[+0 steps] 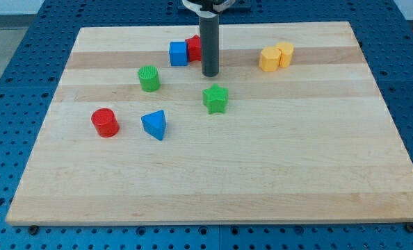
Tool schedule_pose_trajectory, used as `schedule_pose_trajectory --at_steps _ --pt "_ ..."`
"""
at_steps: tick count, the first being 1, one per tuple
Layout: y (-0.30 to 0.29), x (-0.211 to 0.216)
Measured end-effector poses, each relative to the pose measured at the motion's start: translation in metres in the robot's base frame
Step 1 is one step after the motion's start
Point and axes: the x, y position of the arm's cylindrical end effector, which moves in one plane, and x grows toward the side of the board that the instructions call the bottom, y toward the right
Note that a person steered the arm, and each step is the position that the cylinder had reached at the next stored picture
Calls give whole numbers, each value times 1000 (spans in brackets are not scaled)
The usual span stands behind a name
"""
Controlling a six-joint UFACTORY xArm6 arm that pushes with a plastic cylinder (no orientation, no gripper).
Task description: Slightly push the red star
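The red star (194, 48) lies near the view's top, touching the right side of a blue cube (178, 53). My rod partly hides the star's right side. My tip (210, 73) rests on the wooden board (262, 160) just to the lower right of the red star, close beside it. Whether the rod touches the star cannot be told. A green star (215, 98) lies a short way below the tip.
A green cylinder (149, 78) stands left of the tip. A red cylinder (105, 122) and a blue triangular block (155, 125) lie at the lower left. Two yellow blocks (276, 56) sit together at the top right.
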Motion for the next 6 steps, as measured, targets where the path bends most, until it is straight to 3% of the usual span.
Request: schedule_pose_trajectory --at_steps 1,2,3,4,5,6 --pt "6 -3" --pt "36 -36" --pt "34 -104" --pt "-17 -134" --pt "-51 -112" --pt "-35 -90"
